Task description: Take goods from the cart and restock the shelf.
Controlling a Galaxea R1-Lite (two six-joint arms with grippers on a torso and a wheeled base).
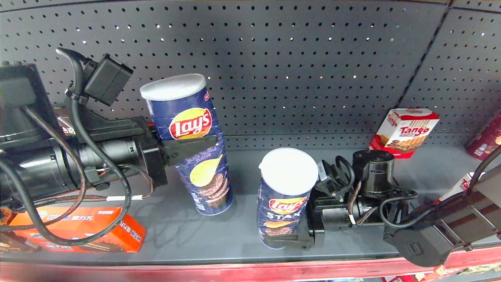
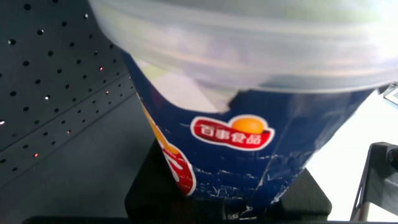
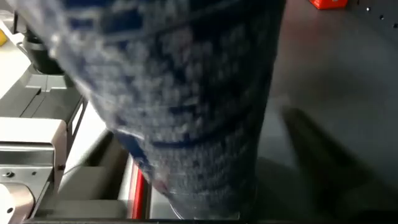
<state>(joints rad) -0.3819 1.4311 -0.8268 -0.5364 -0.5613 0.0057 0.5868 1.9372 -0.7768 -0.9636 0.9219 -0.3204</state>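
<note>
Two blue chip cans with white lids stand on the grey shelf [image 1: 242, 172]. The taller-looking can [image 1: 191, 145] is toward the back, slightly tilted, with my left gripper [image 1: 191, 147] shut around its middle; its lid and blue wall [image 2: 249, 137] loom close in the left wrist view. The second can [image 1: 283, 196] stands near the shelf's front edge, and my right gripper [image 1: 291, 239] is opening around its lower part from the right. The can's blue wall [image 3: 186, 99] looms close in the right wrist view.
An orange box [image 1: 78, 231] lies at the front left of the shelf. A red and white wafer box [image 1: 407, 131] stands at the back right by the pegboard wall [image 1: 293, 58]. A dark red can [image 1: 487, 139] is at the far right edge.
</note>
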